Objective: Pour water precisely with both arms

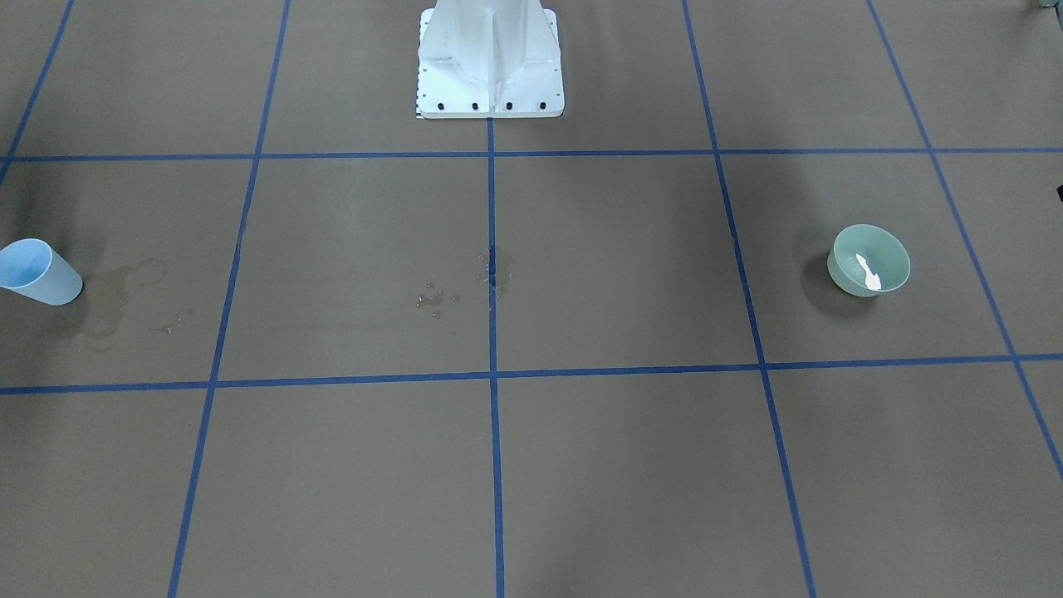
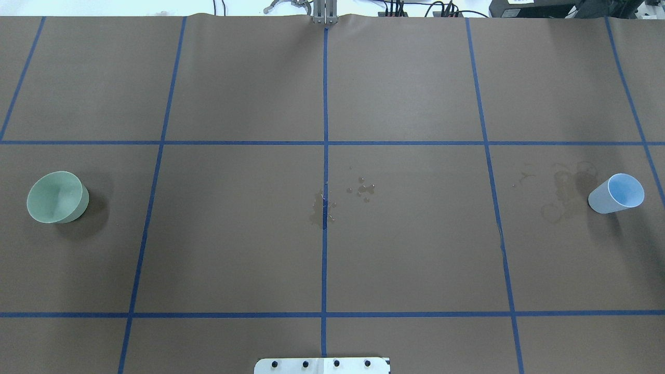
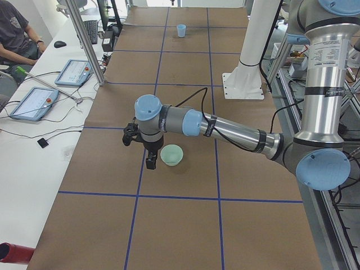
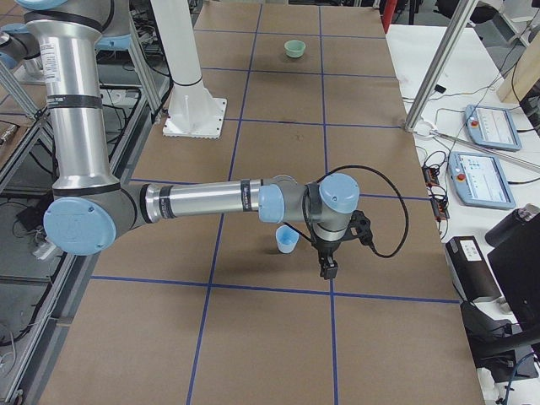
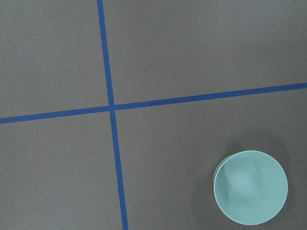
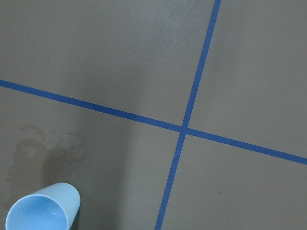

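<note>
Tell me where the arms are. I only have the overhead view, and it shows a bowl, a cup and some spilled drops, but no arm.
Observer: The left side view shows the left arm stretched over the table, with the left gripper hanging beside the bowl.
Operator: And the right one?
Observer: In the right side view the right gripper hangs beside the cup, which stands free on the table.
Operator: Is anything in the bowl?
Observer: The front view shows a white glint inside it, likely water.
</note>
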Robot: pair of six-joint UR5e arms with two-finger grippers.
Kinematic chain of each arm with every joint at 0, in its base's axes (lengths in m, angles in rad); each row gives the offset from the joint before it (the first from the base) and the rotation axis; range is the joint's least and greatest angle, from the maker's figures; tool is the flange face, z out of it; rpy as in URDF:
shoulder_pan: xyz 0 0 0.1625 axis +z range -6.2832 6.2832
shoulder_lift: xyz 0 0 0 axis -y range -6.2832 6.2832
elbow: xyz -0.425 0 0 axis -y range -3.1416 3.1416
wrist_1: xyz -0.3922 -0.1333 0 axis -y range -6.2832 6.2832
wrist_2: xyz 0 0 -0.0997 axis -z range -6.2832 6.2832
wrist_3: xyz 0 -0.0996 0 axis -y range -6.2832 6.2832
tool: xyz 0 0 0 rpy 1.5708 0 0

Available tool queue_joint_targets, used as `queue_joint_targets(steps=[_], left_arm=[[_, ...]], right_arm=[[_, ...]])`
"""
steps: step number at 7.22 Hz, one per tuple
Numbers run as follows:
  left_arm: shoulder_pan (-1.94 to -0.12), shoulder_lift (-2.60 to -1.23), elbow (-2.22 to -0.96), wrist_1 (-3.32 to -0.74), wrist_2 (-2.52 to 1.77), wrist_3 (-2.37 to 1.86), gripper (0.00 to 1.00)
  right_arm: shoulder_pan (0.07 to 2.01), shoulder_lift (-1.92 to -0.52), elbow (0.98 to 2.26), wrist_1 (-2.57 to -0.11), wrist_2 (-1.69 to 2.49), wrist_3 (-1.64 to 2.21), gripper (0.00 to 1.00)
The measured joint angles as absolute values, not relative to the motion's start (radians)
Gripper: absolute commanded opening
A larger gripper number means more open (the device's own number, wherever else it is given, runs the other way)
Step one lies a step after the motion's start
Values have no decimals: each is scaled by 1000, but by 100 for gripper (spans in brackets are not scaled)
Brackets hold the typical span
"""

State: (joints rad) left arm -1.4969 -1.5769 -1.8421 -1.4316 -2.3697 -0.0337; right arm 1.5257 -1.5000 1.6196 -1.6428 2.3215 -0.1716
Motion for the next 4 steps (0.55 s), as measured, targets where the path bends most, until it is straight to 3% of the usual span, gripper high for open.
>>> queue_joint_targets(steps=[4], left_arm=[[-1488, -1585, -1823, -1438, -2376, -35, 100]], right_arm=[[1474, -1493, 1592, -1637, 2318, -173, 100]])
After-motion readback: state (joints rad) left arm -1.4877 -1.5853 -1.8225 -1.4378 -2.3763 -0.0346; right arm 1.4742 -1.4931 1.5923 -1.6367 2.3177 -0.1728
